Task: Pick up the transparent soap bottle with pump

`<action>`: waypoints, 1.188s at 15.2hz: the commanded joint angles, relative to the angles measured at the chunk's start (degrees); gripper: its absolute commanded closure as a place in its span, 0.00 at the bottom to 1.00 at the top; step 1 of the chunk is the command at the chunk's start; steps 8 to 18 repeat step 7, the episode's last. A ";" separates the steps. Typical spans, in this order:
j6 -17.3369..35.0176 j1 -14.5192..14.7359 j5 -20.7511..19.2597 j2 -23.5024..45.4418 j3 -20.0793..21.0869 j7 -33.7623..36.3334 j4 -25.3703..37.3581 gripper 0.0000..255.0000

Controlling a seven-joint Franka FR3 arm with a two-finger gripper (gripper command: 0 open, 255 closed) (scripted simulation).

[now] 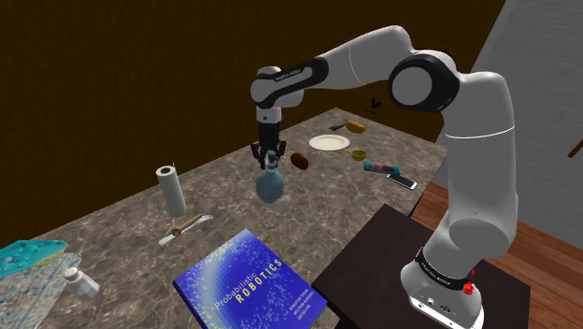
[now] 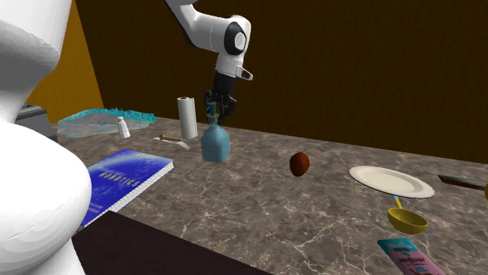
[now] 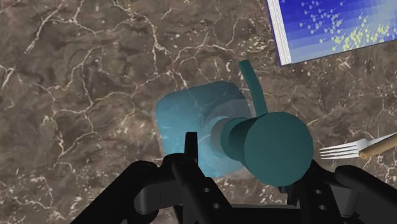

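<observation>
Black gripper [image 1: 271, 157] hangs straight down over the soap bottle [image 1: 269, 184], jaws moderately apart and straddling the teal pump at its top. In the wrist view one of the fingers [image 3: 190, 149] stands just beside the bottle's neck with a sliver of pale blue body showing between them, so it does not seem to press there; the other is hidden behind the round pump head [image 3: 278, 147].

The bottle itself is a translucent blue flask, upright, near the middle of the brown marble countertop [image 1: 121, 224]; whether its base rests on the stone cannot be told.

Just to the shoulder view's right of it lies a small brown rounded object [image 1: 300, 161], and beyond that a white plate [image 1: 329, 143]. To the left stands a paper towel roll [image 1: 169, 190], upright and apart from the bottle. Nearer the camera lies a fork [image 1: 187, 226], and nearer still a blue book [image 1: 245, 280] titled "Probabilistic Robotics", flat on the counter.

At the far left edge sit a small shaker [image 1: 81, 281] and a translucent teal tray [image 1: 28, 254]. Off by the arm's stand a phone [image 1: 403, 180] lies flat — a yellow scoop [image 2: 407, 220] is near it.
</observation>
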 commanded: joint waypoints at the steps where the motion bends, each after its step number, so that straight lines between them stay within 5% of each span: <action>1: -1.27 0.00 -0.04 -0.75 0.01 0.28 0.56 1.00; 18: -3.85 -0.06 -0.13 -1.92 0.01 0.78 2.02 1.00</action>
